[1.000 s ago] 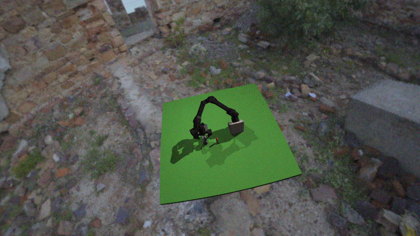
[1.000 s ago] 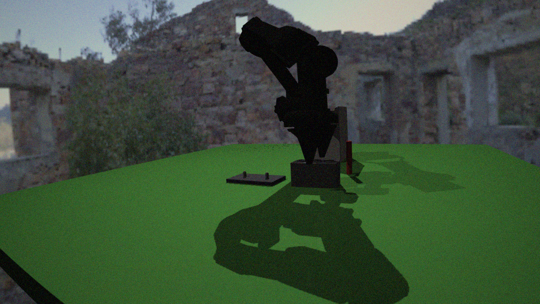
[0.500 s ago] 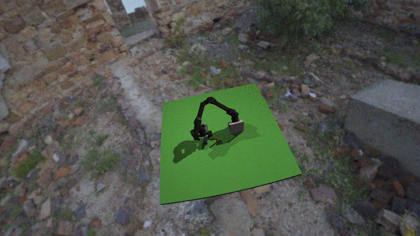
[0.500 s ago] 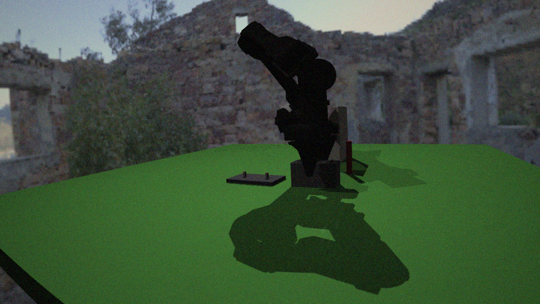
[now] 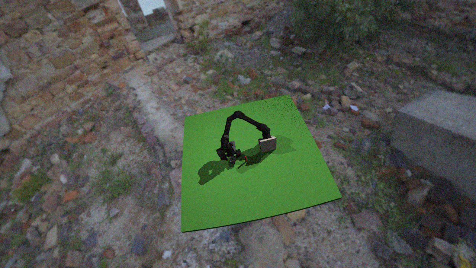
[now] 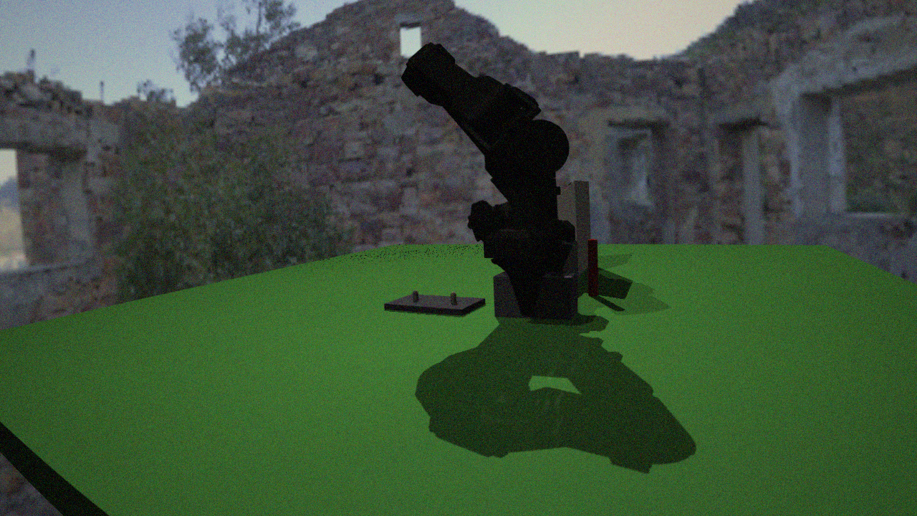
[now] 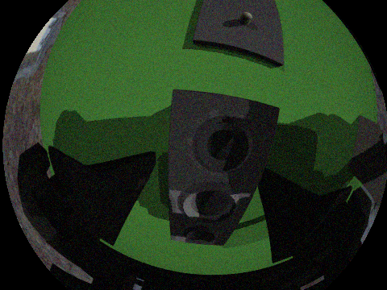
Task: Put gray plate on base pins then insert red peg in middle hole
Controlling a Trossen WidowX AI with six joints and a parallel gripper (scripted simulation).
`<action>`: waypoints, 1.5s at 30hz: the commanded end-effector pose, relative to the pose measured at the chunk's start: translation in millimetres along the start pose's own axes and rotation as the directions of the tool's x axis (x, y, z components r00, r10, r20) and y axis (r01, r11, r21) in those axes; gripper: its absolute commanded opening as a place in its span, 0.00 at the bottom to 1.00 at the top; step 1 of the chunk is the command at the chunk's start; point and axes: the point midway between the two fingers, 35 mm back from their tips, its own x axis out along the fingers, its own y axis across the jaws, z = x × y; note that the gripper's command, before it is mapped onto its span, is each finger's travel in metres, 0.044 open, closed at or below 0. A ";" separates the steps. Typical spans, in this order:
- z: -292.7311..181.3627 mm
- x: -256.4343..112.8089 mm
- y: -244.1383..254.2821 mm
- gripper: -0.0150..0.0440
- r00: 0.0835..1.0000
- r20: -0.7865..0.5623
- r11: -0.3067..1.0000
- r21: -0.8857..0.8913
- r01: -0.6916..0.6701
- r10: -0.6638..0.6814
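Note:
The gray plate (image 5: 231, 162) (image 6: 559, 298) (image 7: 185, 161), a thick block with three holes, rests on the green top. My gripper (image 6: 531, 300) (image 7: 208, 166) points down around it and is open, one finger on each side, with gaps between fingers and plate in the wrist view. The base (image 5: 232, 145) (image 6: 434, 306) (image 7: 258, 45) lies flat beside the plate. Its two pins show bare in the exterior view; one shows at the wrist view's top. The red peg (image 5: 245, 159) (image 6: 592, 267) stands upright on the plate's other side. I cannot make it out in the wrist view.
The arm's mount, a tall pale-edged block (image 5: 267, 145) (image 6: 582, 218), stands behind the peg. The green top (image 5: 266, 193) (image 6: 256, 398) (image 7: 121, 80) ends at straight edges, with rubble around it. The arm's dark shadow falls across it.

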 end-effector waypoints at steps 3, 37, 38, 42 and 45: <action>1.2 2.1 -1.6 0.69 1.000 0.006 1.000 -0.006 0.003 -0.003; -4.5 -60.5 5.6 0.25 1.000 -0.019 0.999 -0.040 -0.016 0.015; -4.7 -63.6 5.5 0.25 1.000 -0.018 0.999 -0.039 -0.015 0.014; -5.2 -75.8 5.0 0.25 1.000 -0.016 0.999 -0.033 -0.011 0.011; -5.3 -85.0 4.3 0.25 1.000 -0.014 1.000 -0.029 -0.008 0.008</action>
